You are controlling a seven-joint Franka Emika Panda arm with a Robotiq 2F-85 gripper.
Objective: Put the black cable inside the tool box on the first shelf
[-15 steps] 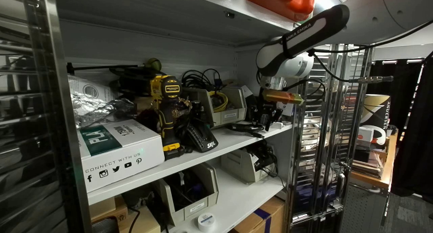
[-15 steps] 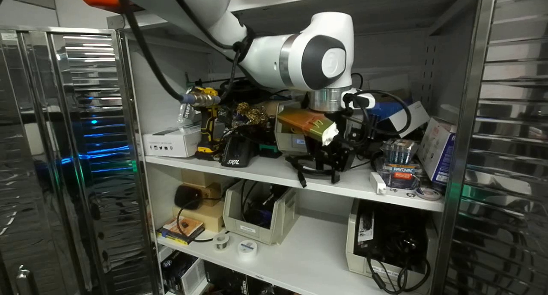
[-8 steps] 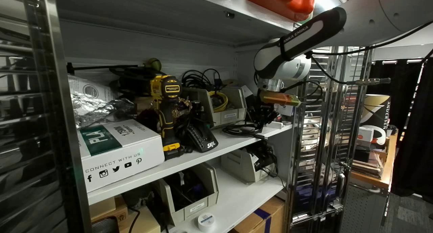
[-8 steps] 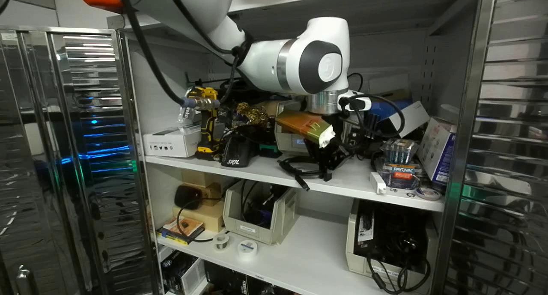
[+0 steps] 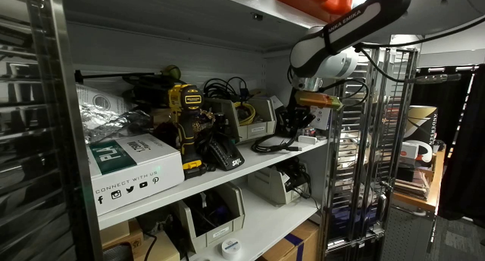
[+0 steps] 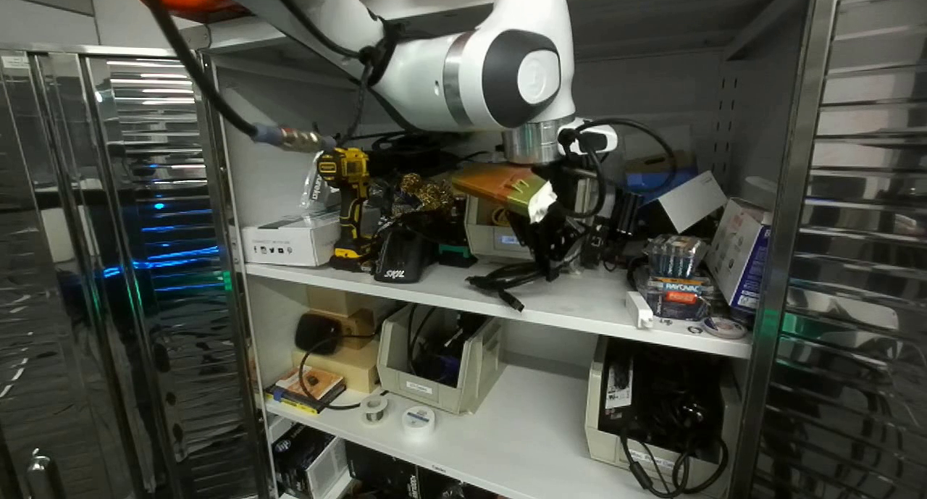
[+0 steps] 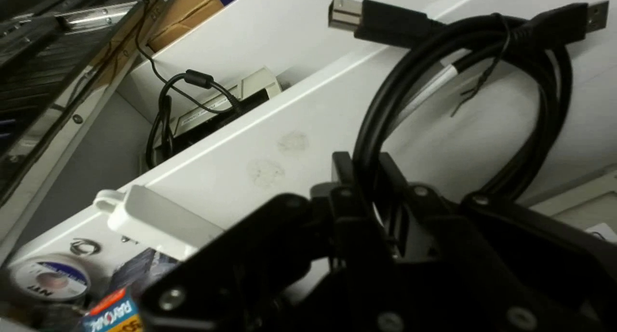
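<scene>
The black cable is a tied coil with a USB plug at each end. It shows in the wrist view and in both exterior views. My gripper is shut on one side of the coil; it also shows in both exterior views. The coil is low over the upper shelf; I cannot tell if it touches. A beige bin with a yellow cable stands behind the gripper on that shelf. Two beige bins with dark cables, a left one and a right one, stand on the shelf below.
A yellow drill, a SKIL charger and a white box stand on the upper shelf. Battery packs and a small white piece lie at its other end. A higher shelf overhangs the arm.
My gripper has risen a little and closed on the cable coil. The fingers look closer together than a second ago. The bins have not moved.
</scene>
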